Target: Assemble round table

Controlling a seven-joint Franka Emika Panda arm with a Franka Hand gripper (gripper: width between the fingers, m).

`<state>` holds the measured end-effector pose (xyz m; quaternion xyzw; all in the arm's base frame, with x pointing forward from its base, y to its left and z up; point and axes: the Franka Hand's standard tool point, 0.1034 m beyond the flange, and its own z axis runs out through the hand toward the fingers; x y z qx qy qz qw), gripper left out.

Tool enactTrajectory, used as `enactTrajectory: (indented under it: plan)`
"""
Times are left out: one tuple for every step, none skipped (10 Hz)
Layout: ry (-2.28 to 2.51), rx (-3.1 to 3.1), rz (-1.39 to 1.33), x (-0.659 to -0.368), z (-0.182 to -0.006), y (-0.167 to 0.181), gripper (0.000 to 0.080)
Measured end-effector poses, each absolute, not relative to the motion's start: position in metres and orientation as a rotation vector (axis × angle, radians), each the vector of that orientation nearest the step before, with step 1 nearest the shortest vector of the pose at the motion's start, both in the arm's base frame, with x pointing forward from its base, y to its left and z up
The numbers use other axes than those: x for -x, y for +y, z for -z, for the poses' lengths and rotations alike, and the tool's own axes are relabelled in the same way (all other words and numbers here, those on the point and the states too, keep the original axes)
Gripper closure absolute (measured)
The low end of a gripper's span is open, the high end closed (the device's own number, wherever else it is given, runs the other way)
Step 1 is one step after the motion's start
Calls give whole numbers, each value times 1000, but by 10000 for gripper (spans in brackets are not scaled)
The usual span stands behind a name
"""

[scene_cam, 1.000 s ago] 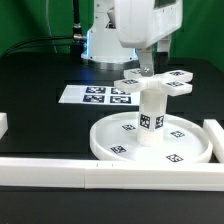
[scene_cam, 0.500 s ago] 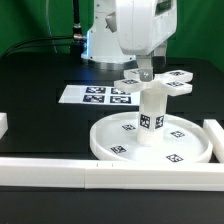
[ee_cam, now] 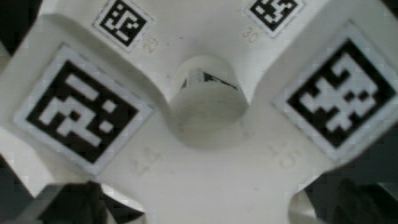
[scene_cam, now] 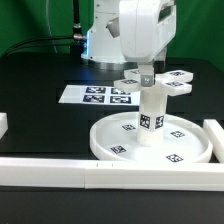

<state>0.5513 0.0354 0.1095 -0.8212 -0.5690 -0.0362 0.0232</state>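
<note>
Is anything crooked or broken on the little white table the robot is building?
Nothing stands out. The post stands upright in the middle of the rimmed disc, the cross-shaped foot sits level on top of it, and the gripper is at the foot's centre. No part looks cracked or tipped over.

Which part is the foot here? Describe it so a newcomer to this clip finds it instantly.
Start at the big white rimmed disc near the white border bars in the exterior view. A short upright post rises from its middle, and the foot sits on top of that post, under the pincer. Unlike its neighbours it is cross-shaped, with a square marker on each arm.
</note>
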Motion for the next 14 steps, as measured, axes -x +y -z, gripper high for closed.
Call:
enactTrajectory:
  plan:
    - [-1759,2543,109,-551,-108,35,151]
    - [-1754,2545,105,-550,-107,35,151]
    - [-1750,2546,100,-549,-105,35,151]
    - [-1748,2547,99,-549,-104,35,151]
    - [-1747,2547,98,-549,-104,35,151]
    - [-1747,2547,97,-549,-104,34,151]
    - [-1745,2548,97,-549,-104,34,151]
    - [-1743,2550,97,-549,-104,34,284]
    - [-1742,2551,97,-549,-104,34,284]
    - [-1717,2567,96,-549,-104,33,357]
    - [-1686,2587,95,-549,-104,33,357]
    - [-1638,2616,94,-549,-104,33,357]
    - [-1523,2681,90,-549,-104,33,357]
    - [-1430,2730,87,-549,-104,33,357]
